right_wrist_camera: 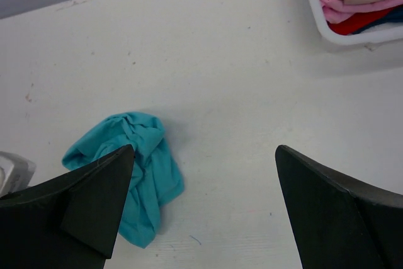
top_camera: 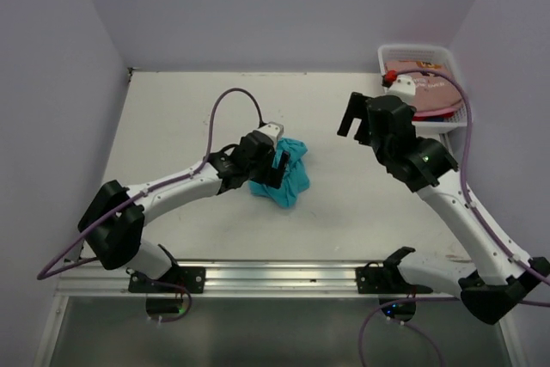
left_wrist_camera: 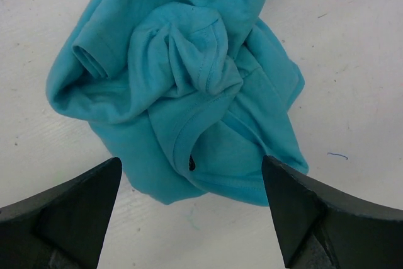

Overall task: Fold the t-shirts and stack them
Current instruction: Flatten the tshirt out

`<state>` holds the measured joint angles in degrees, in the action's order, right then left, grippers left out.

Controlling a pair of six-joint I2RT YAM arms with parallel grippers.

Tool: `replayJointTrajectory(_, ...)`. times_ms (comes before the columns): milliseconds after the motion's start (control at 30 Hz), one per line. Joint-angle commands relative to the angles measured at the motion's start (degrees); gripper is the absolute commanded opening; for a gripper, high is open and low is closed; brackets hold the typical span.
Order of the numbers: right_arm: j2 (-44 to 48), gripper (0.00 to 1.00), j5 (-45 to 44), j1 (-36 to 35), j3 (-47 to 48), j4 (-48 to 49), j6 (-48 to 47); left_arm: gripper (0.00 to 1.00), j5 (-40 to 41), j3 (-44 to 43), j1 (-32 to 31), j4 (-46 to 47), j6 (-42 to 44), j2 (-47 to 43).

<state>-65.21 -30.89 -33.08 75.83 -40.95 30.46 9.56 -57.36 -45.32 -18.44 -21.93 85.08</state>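
A crumpled teal t-shirt [top_camera: 288, 174] lies in a heap on the white table, near its middle. My left gripper [top_camera: 277, 163] hangs over the heap's left side, open, its fingers apart and holding nothing. From the left wrist the teal t-shirt [left_wrist_camera: 189, 86] fills the upper view, with the left gripper [left_wrist_camera: 192, 184] spread either side of its near edge. My right gripper [top_camera: 354, 119] stands open above bare table, right of the heap. In the right wrist view the teal t-shirt [right_wrist_camera: 141, 168] sits lower left, and pink, red and blue t-shirts [right_wrist_camera: 352, 1] lie in the basket.
A white plastic basket [top_camera: 454, 122] stands at the table's far right corner, holding more shirts [top_camera: 430, 96]. Purple cables loop from both arms. Lavender walls close in the table at the back and the left.
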Motion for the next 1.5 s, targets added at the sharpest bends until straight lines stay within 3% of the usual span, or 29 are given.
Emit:
replayJointTrajectory(0, 4.03, 0.99, -5.32, 0.03, 0.72, -4.31, 0.74, 0.96, 6.17, -2.23, -1.61, 2.96, -3.02, 2.19)
replayJointTrajectory(400, 8.7, 0.99, 0.57, 0.03, -2.71, -6.25, -1.45, 0.93, 12.06, -6.44, -1.96, 6.04, -5.66, 14.58)
replayJointTrajectory(433, 8.78, 0.99, 0.66, 0.03, -2.79, -6.25, -1.45, 0.89, 12.23, -6.71, -1.96, 6.22, -5.58, 15.89)
replayJointTrajectory(500, 9.13, 0.99, 0.75, 0.03, -3.58, -6.07, -1.72, 0.67, 12.94, -7.67, -1.96, 6.05, -5.58, 16.61)
replayJointTrajectory(533, 9.4, 0.99, 0.75, -0.05, -3.85, -5.9, -1.8, 0.49, 13.2, -7.94, -2.05, 5.52, -5.84, 16.7)
replayJointTrajectory(633, 9.57, 0.99, 1.1, 0.03, -5.25, -5.55, -2.07, 0.24, 13.64, -9.52, -1.96, 3.94, -6.02, 14.69)
replayJointTrajectory(667, 9.49, 0.99, 1.1, 0.03, -5.52, -5.37, -2.16, 0.2, 13.73, -10.04, -1.96, 3.33, -6.1, 13.89)
replayJointTrajectory(833, 9.31, 0.99, 1.54, 0.03, -7.98, -3.88, -2.51, 0.2, 14.61, -14.87, -2.75, -3.95, -4.44, 6.0)
replayJointTrajectory(1000, 6.25, 0.99, 1.36, 0.03, -12.37, -1.16, -2.6, 0.26, 15.48, -26.03, -3.46, -12.4, -1.37, -1.56)
replayJointTrajectory(1233, -0.16, 0.99, 8.12, 0.12, -18.69, 8.94, -1.89, 0.33, 20.49, -39.91, -3.46, -24.26, 2.59, -4.74)
replayJointTrajectory(1400, -8.61, 0.99, 12.96, 0.21, -17.83, 14.23, -1.89, 0.32, 21.47, -40.11, -3.55, -25.6, 2.69, -6.32)
replayJointTrajectory(1467, -10.99, 0.99, 12.88, 0.3, -16.86, 14.14, -1.89, 0.36, 16.21, -35.47, -3.55, -21.31, 3.82, -6.59)
